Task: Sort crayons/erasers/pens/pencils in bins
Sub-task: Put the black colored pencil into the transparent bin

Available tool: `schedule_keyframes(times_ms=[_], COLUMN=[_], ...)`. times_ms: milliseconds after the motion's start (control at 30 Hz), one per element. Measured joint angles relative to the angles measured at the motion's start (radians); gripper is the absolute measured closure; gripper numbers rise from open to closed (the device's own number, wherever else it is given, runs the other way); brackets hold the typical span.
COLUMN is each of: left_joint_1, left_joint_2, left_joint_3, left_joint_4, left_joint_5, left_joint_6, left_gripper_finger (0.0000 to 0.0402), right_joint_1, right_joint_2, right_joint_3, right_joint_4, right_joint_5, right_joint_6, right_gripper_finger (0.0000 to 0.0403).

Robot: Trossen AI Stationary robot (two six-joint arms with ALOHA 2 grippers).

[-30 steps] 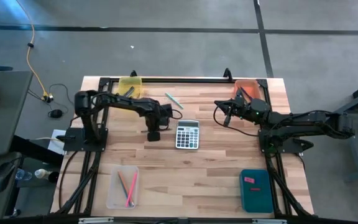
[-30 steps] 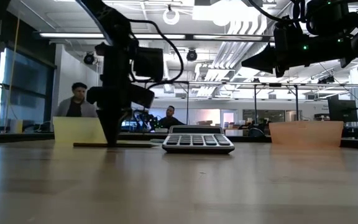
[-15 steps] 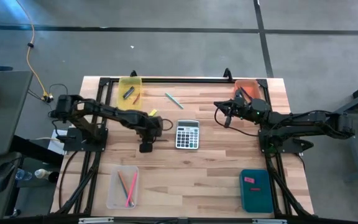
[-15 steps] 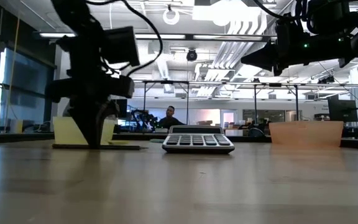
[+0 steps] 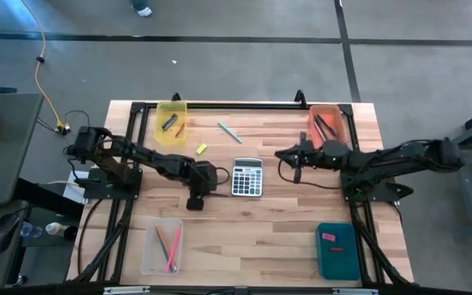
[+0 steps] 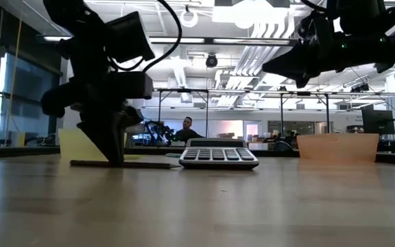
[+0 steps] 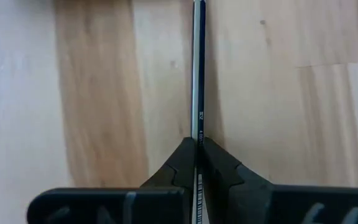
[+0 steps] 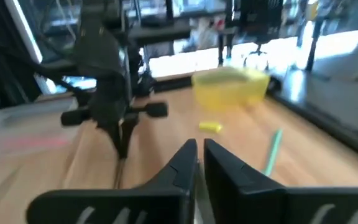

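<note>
My left gripper [image 5: 195,201] stands left of the grey calculator [image 5: 247,177], pointing down and shut on a slim dark pen [image 6: 146,165] that lies on the table. My right gripper [image 5: 289,161] hovers level above the table, right of the calculator. Its fingers [image 8: 188,158] are nearly together with nothing between them. A green pencil [image 5: 229,132] and a small yellow eraser [image 5: 201,148] lie flat on the wood behind the calculator. The yellow bin [image 5: 172,119] and orange bin [image 5: 326,124] hold dark sticks. The clear bin [image 5: 162,244] holds bright pencils. My left gripper pinches the pen's shaft [image 7: 198,124] between its two fingertips, about midway along it. The fingers come from above, pointing down, and lie across the pen. The pen lies level on the table, sticking out to both sides of the fingers [image 6: 112,154].
The teal bin [image 5: 337,250], with a pink eraser [image 5: 329,237] in it, stands at the near right corner. A black frame rail [image 5: 236,104] runs along the far edge. People sit in the room beyond the table [image 6: 187,129].
My left gripper has moved toward the table's near edge, still shut on the pen, which has slid along the table with it. The yellow eraser behind it now shows. My right gripper has swung a little toward the calculator.
</note>
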Motion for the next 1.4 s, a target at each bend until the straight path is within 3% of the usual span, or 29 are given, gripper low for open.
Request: schedule_keyframes(times_ms=[267, 533, 767, 1067, 1400], left_joint_1=[-0.078, -0.139, -0.179, -0.198, -0.196], left_joint_2=[0.001, 0.016, 0.085, 0.166, 0.172], left_joint_3=[-0.001, 0.0, 0.0, 0.005, 0.001], left_joint_4=[0.021, 0.192, 0.352, 0.471, 0.522], left_joint_5=[0.005, -0.009, -0.056, -0.083, -0.121], left_joint_6=[-0.005, -0.085, -0.114, -0.113, -0.115], left_gripper_finger=[0.0401, 0.04, 0.04, 0.0401, 0.0401], right_joint_1=[0.146, 0.309, 0.44, 0.474, 0.495], right_joint_2=[0.146, 0.289, 0.462, 0.703, 0.835], right_joint_3=[0.082, 0.128, 0.202, 0.34, 0.502], right_joint_4=[-0.071, -0.073, -0.071, -0.123, -0.314], right_joint_5=[0.064, 0.066, 0.151, 0.123, 0.094], right_joint_6=[0.076, 0.164, 0.207, 0.292, 0.301], right_gripper_finger=[0.0319, 0.027, 0.0244, 0.0214, 0.0213])
